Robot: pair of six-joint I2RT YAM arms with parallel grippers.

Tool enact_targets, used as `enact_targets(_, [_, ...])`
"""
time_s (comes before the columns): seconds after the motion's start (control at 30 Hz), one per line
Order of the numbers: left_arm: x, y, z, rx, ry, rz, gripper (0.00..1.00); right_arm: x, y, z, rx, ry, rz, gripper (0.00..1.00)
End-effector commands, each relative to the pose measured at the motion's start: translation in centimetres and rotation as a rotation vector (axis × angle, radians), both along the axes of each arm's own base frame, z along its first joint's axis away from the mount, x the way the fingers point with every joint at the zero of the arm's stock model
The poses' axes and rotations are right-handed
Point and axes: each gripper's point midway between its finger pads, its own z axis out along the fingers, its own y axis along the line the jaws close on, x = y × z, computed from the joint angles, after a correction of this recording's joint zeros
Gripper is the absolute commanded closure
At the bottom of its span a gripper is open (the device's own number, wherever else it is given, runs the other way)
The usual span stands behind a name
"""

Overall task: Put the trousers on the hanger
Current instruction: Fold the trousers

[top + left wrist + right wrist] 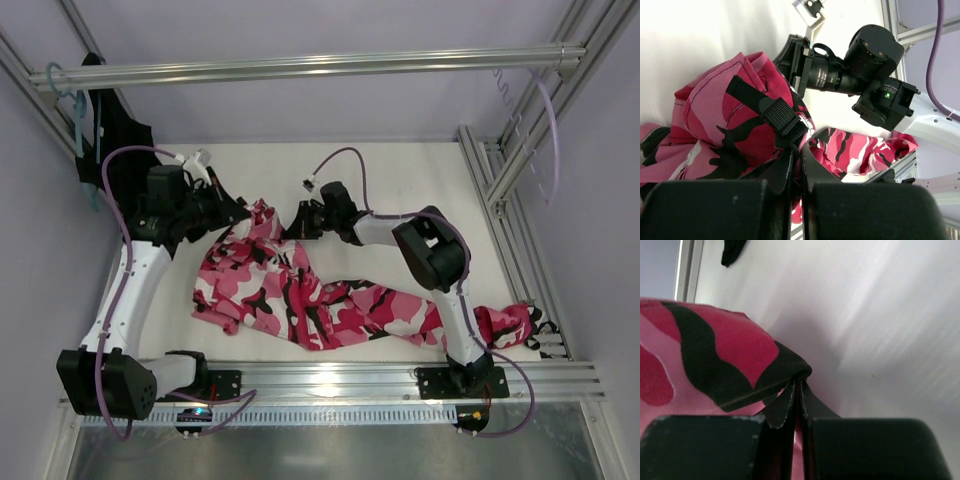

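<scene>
Trousers (330, 305) in pink, crimson, white and black camouflage are spread over the white counter (400, 170), from its centre out to 4 o'clock, where one leg end is bunched beside the frame. The end toward 10 o'clock is drawn up into a peak and gripped from both sides. The left arm (125, 290) is stretched from its base at 7 o'clock up toward 10 o'clock and turned inward at the wrist. The left fingers (799, 165) are pressed together on a fold of the cloth, just below a black strap (775, 112). The right arm (455, 300) is raised from its base at 5 o'clock, folded at the elbow and reached back toward the centre. The right fingers (797, 400) are closed tight on a black-and-crimson corner of the fabric. The hanger (549, 130) is seen at 2 o'clock by the right end of the overhead rail (300, 68), well apart from the trousers. A teal hanger (80, 130) with a black garment (120, 140) is hung at 10 o'clock.
</scene>
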Motion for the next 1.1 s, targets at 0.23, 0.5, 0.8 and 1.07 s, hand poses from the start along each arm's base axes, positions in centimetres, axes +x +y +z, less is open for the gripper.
enact_targets(0.23, [0.6,-1.4,1.5,-0.113,-0.031,-0.012,1.0,1.7,-11.9,10.2,-0.133,-0.29,-0.406,0.96])
enact_targets(0.5, [0.2,-4.2,3.7,-0.21,-0.062,-0.014,1.0,-6.5,-20.6,23.1,-0.28,-0.522,-0.642,0.96])
enact_targets(0.8, [-0.2,6.8,-6.5,0.33,0.234,0.436,1.0,-13.3,-10.5,13.5,-0.217,-0.309,-0.362,0.96])
enact_targets(1.07, [-1.3,10.6,-7.4,0.45,0.24,0.564,1.0,-10.3,-14.8,11.1,-0.382,-0.186,-0.624,0.5])
